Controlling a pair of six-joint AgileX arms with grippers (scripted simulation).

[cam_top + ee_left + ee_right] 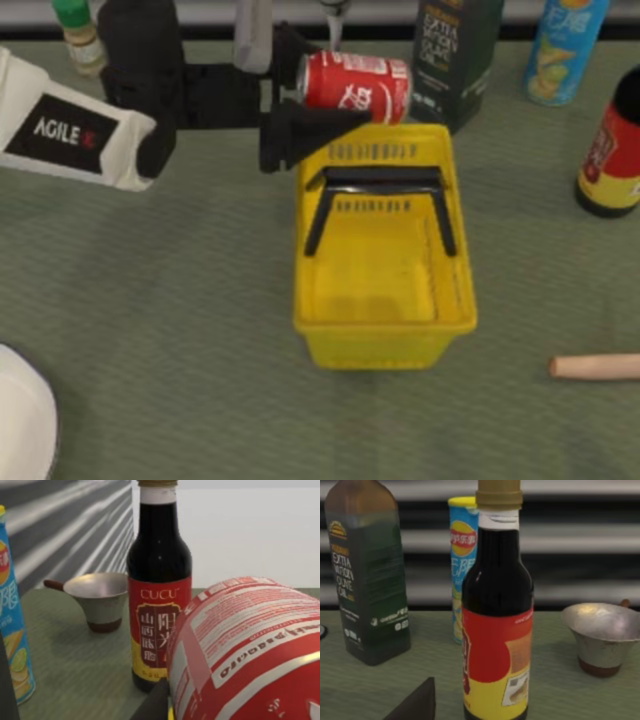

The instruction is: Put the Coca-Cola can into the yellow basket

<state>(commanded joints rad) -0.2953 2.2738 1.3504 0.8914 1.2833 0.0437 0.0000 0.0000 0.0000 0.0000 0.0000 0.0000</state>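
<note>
The left gripper [300, 105], reaching in from the upper left of the top view, pinches the can [356, 85] sideways between its fingers [310, 130], just above the far rim of the basket [385, 320] at centre frame. The basket sits on the table [160, 330] with its black handles [380, 185] folded across. The right arm is out of the top view; whether its fingers are spread cannot be told.

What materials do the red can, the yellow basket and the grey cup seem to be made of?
The Coca-Cola can, held on its side by the left gripper, looks like thin printed metal. The yellow basket looks like glossy moulded plastic, judging by its slotted walls. The cup seems dull metal, perhaps on a brown base.
</note>
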